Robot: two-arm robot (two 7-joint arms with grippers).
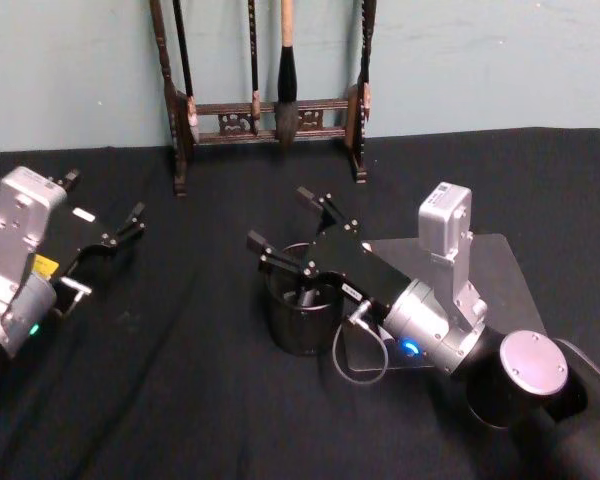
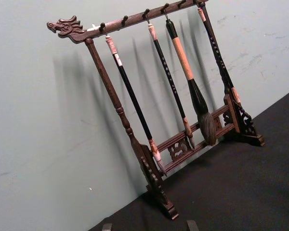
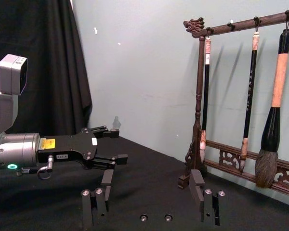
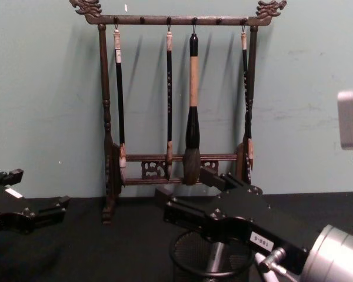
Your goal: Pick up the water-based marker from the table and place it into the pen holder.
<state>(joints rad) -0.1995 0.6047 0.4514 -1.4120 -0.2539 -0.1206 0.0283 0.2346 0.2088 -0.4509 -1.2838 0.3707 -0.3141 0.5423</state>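
Okay, chest view: your right gripper [image 4: 185, 189] hangs released above the round black wire-mesh pen holder [image 4: 185, 267]; the grey-barrelled water-based marker [image 4: 215, 258] stands inside. Head view: jaws wide over the rim, so lift straight up w/o clipping it. Your left gripper [image 1: 105, 255] sits parked, fingers apart, far left.

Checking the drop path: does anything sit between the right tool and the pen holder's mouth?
Nothing visible but the marker's upper end. The right tool hangs open directly above the pen holder; a grey stick, likely the marker, stands inside.
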